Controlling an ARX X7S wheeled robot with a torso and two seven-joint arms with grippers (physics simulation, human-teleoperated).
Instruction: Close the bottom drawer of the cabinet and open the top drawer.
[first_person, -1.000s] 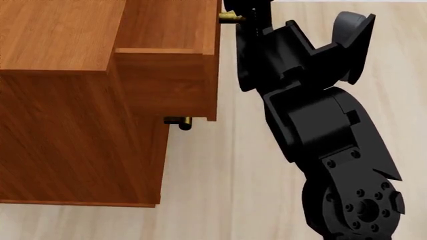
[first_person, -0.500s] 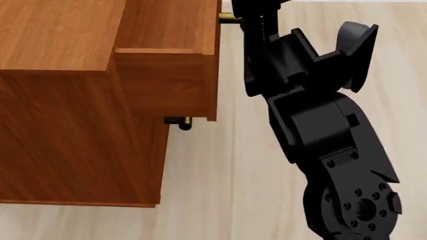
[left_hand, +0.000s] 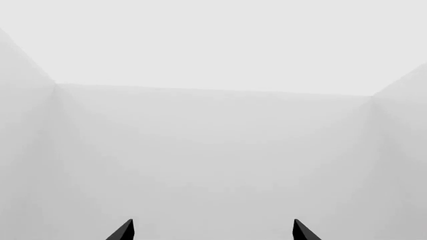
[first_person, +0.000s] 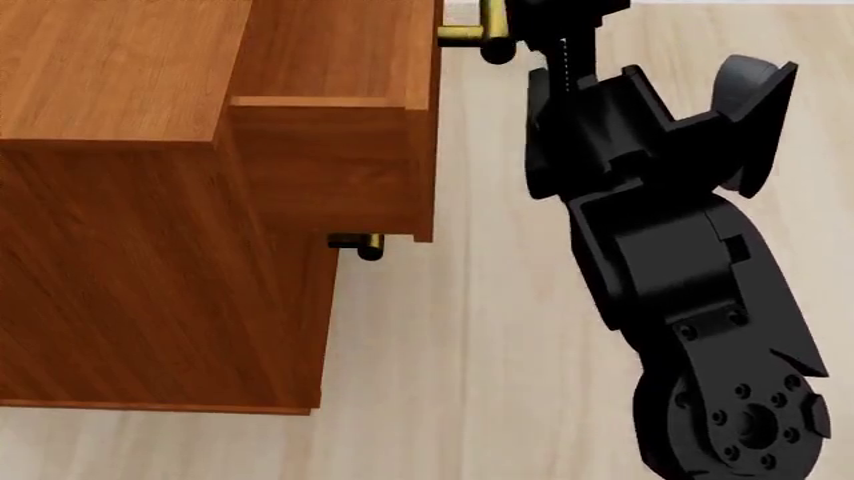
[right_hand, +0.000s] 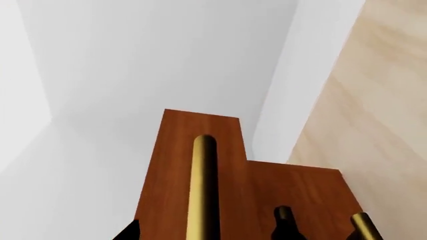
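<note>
The cabinet (first_person: 120, 230) fills the left of the head view. Its top drawer (first_person: 334, 60) stands pulled out, with its brass bar handle (first_person: 470, 38) at the upper edge. My right gripper (first_person: 527, 20) is just right of that handle and partly cut off. In the right wrist view the handle (right_hand: 203, 190) runs between my right gripper's (right_hand: 210, 232) spread fingertips, so it is open. The lower drawer fronts (right_hand: 313, 195) lie set back and flush; I cannot tell the bottom drawer from the middle one. My left gripper (left_hand: 212, 232) is open and empty.
A lower drawer's handle end (first_person: 358, 243) sticks out under the open top drawer; another brass handle end (right_hand: 363, 225) shows in the right wrist view. Pale wood floor (first_person: 441, 350) lies right of the cabinet. The left wrist view shows only white walls (left_hand: 213, 140).
My right arm has moved to the right, away from the top drawer's front, and more of the brass handle shows. The drawer itself has not moved.
</note>
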